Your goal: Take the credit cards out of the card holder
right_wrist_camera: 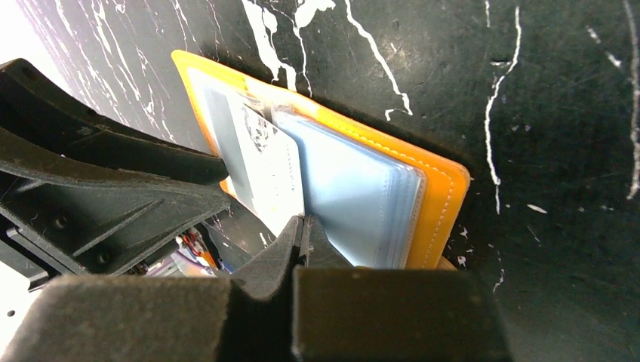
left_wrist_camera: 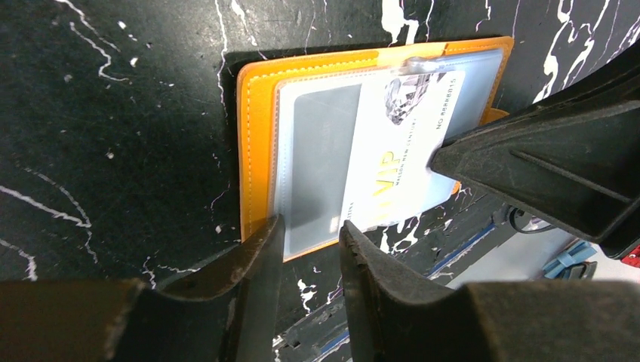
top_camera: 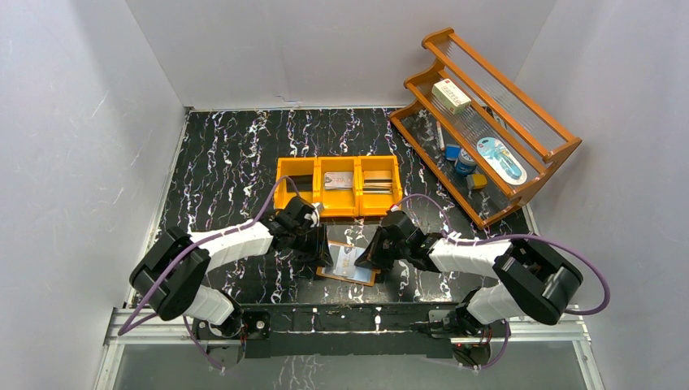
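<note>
The tan-orange card holder (top_camera: 349, 279) (left_wrist_camera: 255, 151) (right_wrist_camera: 444, 197) lies open on the black marble table between my two grippers. A white credit card (left_wrist_camera: 392, 143) (right_wrist_camera: 275, 177) with gold lettering sticks partway out of a clear sleeve. A grey card (left_wrist_camera: 321, 158) sits in the sleeve beside it. My right gripper (top_camera: 367, 256) (right_wrist_camera: 304, 222) is shut, pinching the white card's near edge. My left gripper (top_camera: 318, 244) (left_wrist_camera: 311, 226) stands open, and its fingertips (left_wrist_camera: 273, 230) rest at the holder's left edge. Pale-blue sleeves (right_wrist_camera: 355, 196) are stacked on the right leaf.
An orange three-compartment bin (top_camera: 281, 188) sits just behind the holder, with cards lying in its compartments. A wooden rack (top_camera: 520, 195) at the back right carries a white box (top_camera: 451, 96) and small items. White walls close in on the left, back and right.
</note>
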You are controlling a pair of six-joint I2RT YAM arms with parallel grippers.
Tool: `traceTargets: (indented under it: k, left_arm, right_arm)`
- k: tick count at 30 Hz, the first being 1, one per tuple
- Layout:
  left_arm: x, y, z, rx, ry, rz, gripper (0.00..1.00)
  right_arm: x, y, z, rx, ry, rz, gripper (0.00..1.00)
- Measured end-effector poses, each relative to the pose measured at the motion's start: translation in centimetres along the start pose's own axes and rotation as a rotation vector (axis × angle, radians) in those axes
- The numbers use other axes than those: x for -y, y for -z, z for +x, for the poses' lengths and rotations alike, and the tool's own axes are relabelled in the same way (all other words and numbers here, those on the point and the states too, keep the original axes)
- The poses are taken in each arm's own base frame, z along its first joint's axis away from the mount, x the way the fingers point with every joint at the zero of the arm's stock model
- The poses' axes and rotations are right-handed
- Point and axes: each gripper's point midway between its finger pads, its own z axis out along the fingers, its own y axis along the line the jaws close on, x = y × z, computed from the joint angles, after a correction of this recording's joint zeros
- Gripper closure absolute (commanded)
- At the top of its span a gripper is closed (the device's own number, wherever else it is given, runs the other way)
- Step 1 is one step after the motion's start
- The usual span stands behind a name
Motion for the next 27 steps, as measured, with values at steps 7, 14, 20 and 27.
traceTargets:
  k: [7, 14, 20, 27]
  left_arm:
    - [1.2, 1.9, -1.3, 0.088, -0.028, 0.024, 0.53]
    - [4.5, 2.8, -3.9, 0.134, -0.086, 0.111, 0.51]
    - [3.6, 0.2, -2.3, 0.022, -0.065, 0.097, 0.55]
    - [2.6, -0.9, -0.1, -0.056, -0.049, 0.087, 0.65]
  right_arm:
    - [0.1, 0.1, -0.1, 0.007, -0.002, 0.006, 0.97]
    - [0.4, -0.2, 0.1, -0.004, -0.015, 0.015, 0.95]
    - [0.3, -0.2, 0.1, -0.008, -0.027, 0.015, 0.91]
    - [0.3, -0.3, 0.1, -0.008, -0.045, 0.001, 0.81]
